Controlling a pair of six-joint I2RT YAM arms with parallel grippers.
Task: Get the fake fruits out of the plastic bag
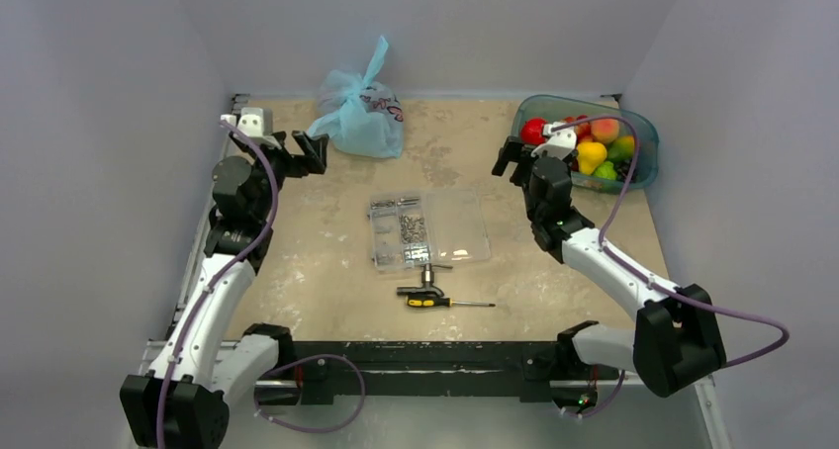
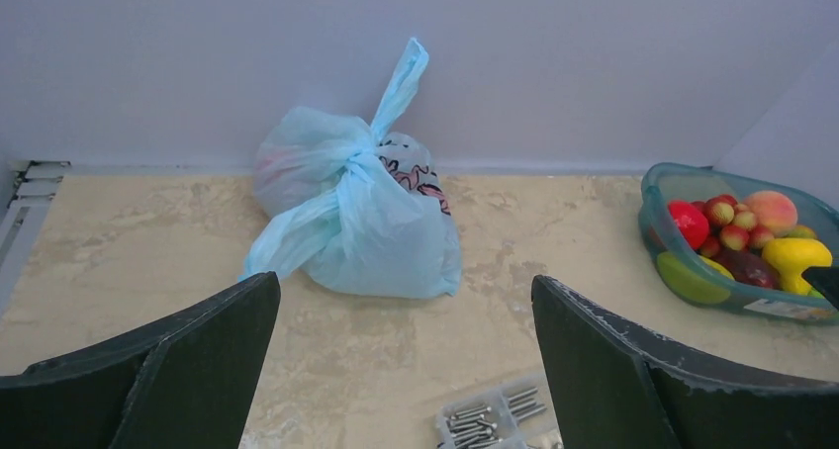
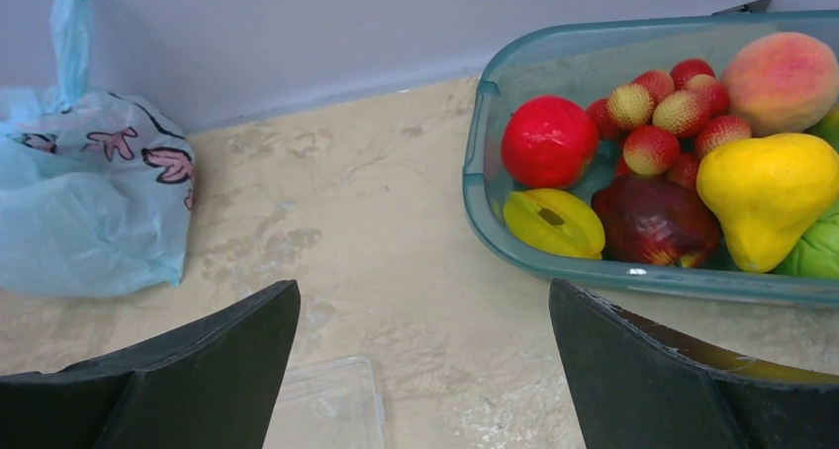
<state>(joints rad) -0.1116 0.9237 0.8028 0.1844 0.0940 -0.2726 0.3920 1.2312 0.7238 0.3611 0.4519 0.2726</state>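
Observation:
The light blue plastic bag sits knotted shut at the back of the table, left of centre, one handle sticking up. It bulges, and the fake fruits inside it are hidden by the plastic. My left gripper hovers open just left of and in front of the bag, pointing at it, with bare table between its jaws. My right gripper is open too, over the table left of the teal tub, holding nothing. The bag's pink-and-dark print shows at the left of the right wrist view.
A rigid teal tub at the back right holds several plastic fruits, among them a red ball and a yellow pear. A clear compartment box of screws lies mid-table, a screwdriver in front of it. Walls close in on three sides.

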